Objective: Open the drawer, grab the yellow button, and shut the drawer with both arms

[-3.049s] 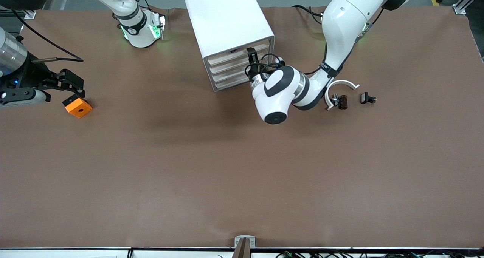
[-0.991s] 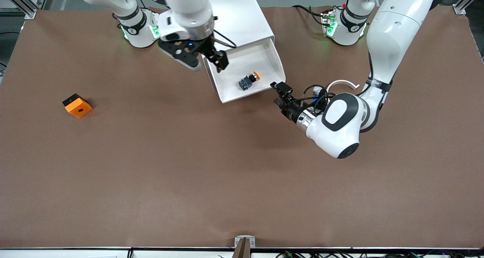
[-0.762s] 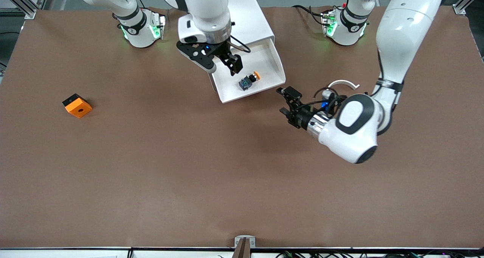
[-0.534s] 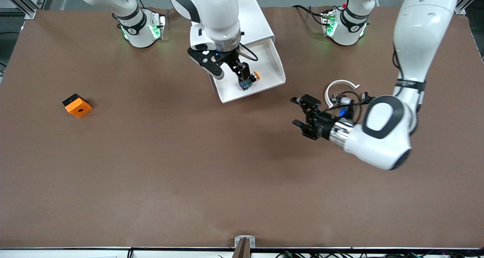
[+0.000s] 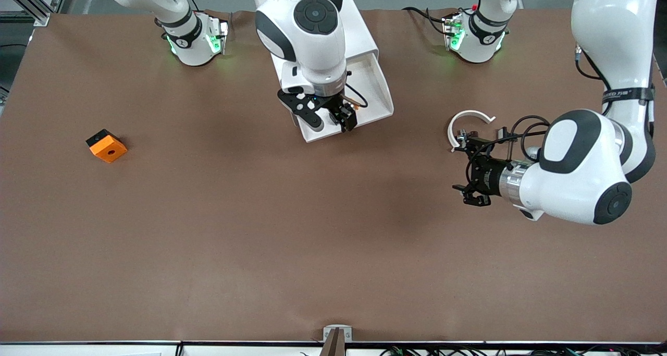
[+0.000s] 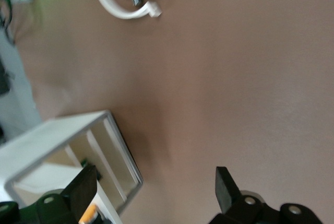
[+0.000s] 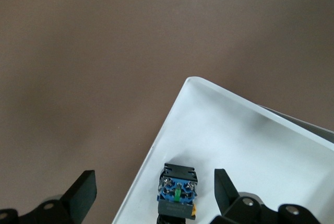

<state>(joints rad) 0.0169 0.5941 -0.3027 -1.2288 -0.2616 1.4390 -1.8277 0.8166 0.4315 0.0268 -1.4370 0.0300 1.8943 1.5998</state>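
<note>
The top drawer of the white cabinet stands pulled out, its white tray open to view. The button lies in the tray near a rim, blue-black body up, a bit of yellow cap showing. My right gripper hangs over that end of the tray, open, and hides most of the button in the front view. In the right wrist view the button sits between the fingers, close to one of them. My left gripper is open and empty over bare table, off toward the left arm's end.
An orange block with a hole lies toward the right arm's end of the table. A white curved piece and small dark parts lie beside the left gripper; the curved piece also shows in the left wrist view.
The left gripper pulled the drawer open, let go and drew away toward the left arm's end. The right arm swung in from its end of the table and came down over the button.
</note>
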